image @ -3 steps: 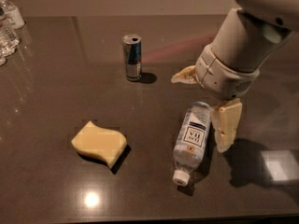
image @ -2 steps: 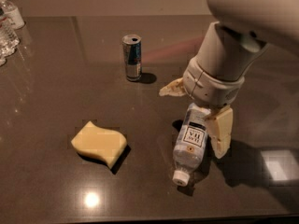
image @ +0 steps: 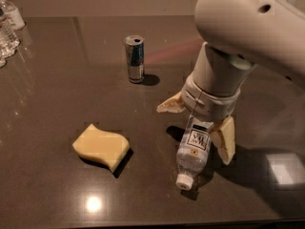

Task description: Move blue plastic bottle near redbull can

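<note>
The blue plastic bottle [image: 193,154] lies on its side on the dark table, white cap toward the front edge, label up. My gripper [image: 198,123] hangs directly over the bottle's far end, open, with one cream finger [image: 170,105] to the bottle's left and the other finger [image: 225,140] to its right. The fingers straddle the bottle without closing on it. The redbull can [image: 135,58] stands upright at the back centre, well left of and behind the gripper.
A yellow sponge [image: 100,146] lies at the front left. Clear ribbed water bottles [image: 6,30] stand at the far left edge. The dark table [image: 57,94] has its front edge some way below the bottle's cap. My large white arm fills the upper right.
My arm and gripper have moved left and down, from beside the bottle to over its far end. The bottle, can and sponge have not moved.
</note>
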Controlling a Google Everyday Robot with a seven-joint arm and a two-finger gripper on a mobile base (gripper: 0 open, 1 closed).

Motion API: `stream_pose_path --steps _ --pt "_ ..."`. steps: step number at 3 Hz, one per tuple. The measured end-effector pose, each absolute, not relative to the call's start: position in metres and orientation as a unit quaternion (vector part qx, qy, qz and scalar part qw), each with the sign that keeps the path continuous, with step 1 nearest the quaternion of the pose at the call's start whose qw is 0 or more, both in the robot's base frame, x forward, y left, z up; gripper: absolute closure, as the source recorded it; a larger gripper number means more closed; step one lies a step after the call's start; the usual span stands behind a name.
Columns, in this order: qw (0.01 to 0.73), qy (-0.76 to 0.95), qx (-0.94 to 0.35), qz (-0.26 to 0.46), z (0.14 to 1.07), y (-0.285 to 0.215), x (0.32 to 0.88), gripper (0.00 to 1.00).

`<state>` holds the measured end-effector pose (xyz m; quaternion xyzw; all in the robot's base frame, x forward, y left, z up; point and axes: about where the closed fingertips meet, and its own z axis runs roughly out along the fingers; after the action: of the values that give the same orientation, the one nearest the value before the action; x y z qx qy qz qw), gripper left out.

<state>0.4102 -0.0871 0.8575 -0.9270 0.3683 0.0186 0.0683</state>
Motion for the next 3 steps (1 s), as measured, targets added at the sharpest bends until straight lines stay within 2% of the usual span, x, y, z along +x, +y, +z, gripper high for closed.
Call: stream_pose_path --steps 1,2,3 --pt "0.057 0.346 -0.937 0.000 0.850 -0.095 0.414 0.00" --pt "0.044 0.336 -0.941 -0.011 0.847 -0.104 0.419 0.18" --pt "0.032 0.331 -0.943 -0.017 0.848 -0.111 0.424 0.41"
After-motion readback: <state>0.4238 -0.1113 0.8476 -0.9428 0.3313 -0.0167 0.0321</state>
